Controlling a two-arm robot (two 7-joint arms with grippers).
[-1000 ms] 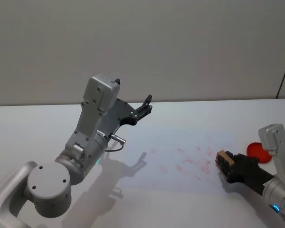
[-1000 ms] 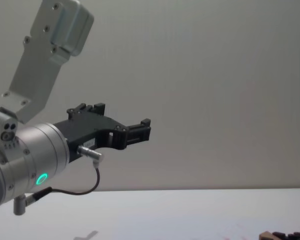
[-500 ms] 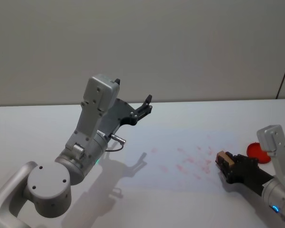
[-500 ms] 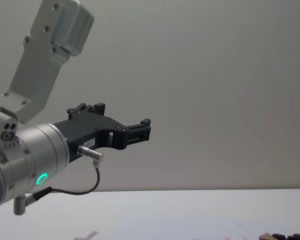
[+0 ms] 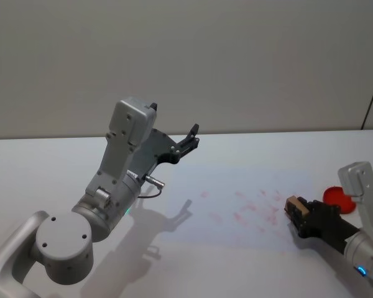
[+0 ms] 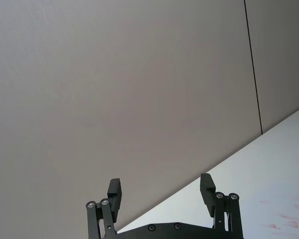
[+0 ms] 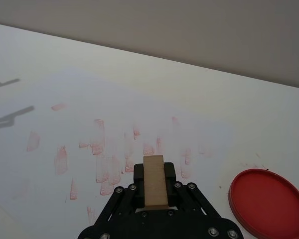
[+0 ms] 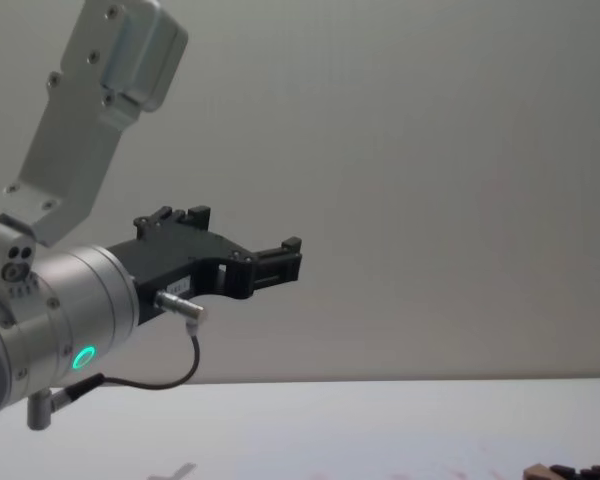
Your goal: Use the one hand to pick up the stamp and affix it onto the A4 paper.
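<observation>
Two arms reach over the white surface (image 5: pixel 50 174), and nearest to us, low on the right, we see the small black right end effector (image 5: pixel 298 215) with its blocky fingers clamped on either side of the small brown wooden block-shaped stamp (image 7: pixel 155 181). We see the stamp held lengthwise between them, its pale end pointing forward, over the right part of the flat white A4 paper (image 5: pixel 224 180); we cannot tell whether its underside touches the sheet. Just beyond the stamp lies a cluster of faint red stamped marks (image 7: pixel 104 167) spread across the paper. Beside the end effector, off the paper's right edge, a round red disc (image 7: pixel 267 203) rests on the surface. Farther off on the left, the black left end effector (image 6: pixel 159 189) hangs raised well above the surface, its two fingers apart and gripping nothing, pointing towards the plain grey wall (image 5: pixel 236 62).
</observation>
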